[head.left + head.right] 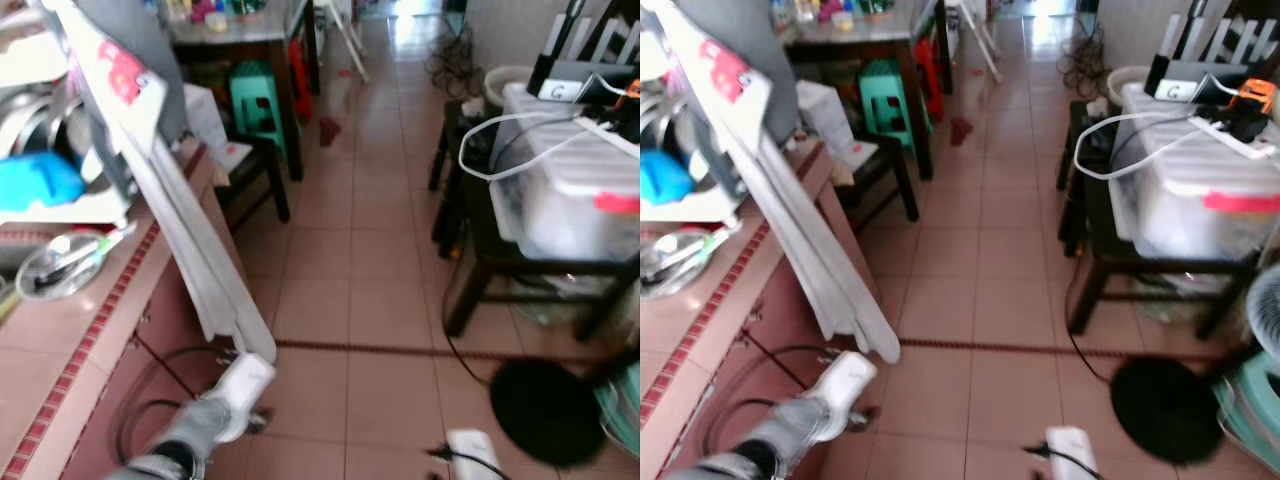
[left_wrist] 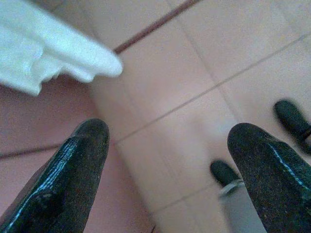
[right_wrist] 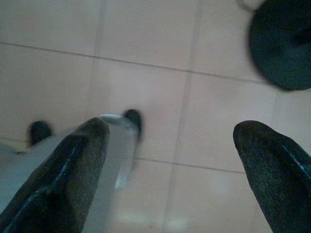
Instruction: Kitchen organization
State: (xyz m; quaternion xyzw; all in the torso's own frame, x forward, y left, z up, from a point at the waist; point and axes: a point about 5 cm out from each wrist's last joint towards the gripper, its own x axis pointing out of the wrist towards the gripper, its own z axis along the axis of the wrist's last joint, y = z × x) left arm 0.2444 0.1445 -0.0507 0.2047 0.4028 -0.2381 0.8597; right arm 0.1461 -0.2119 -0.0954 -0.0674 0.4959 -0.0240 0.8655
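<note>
The left gripper (image 2: pixel 165 160) hangs low over the floor tiles (image 1: pixel 390 300), its two black fingers (image 2: pixel 73 170) spread wide with nothing between them. The right gripper (image 3: pixel 170 165) is likewise splayed and empty above the tiles, near a round black base (image 3: pixel 284 43). Both arms are cut off at the lower edge; the left arm (image 1: pixel 215 410) points down beside the counter (image 1: pixel 60 340). A white cloth hangs down beside that counter. A blurred "G" label (image 1: pixel 562 90) sits atop the clear storage bin (image 1: pixel 560 190).
</note>
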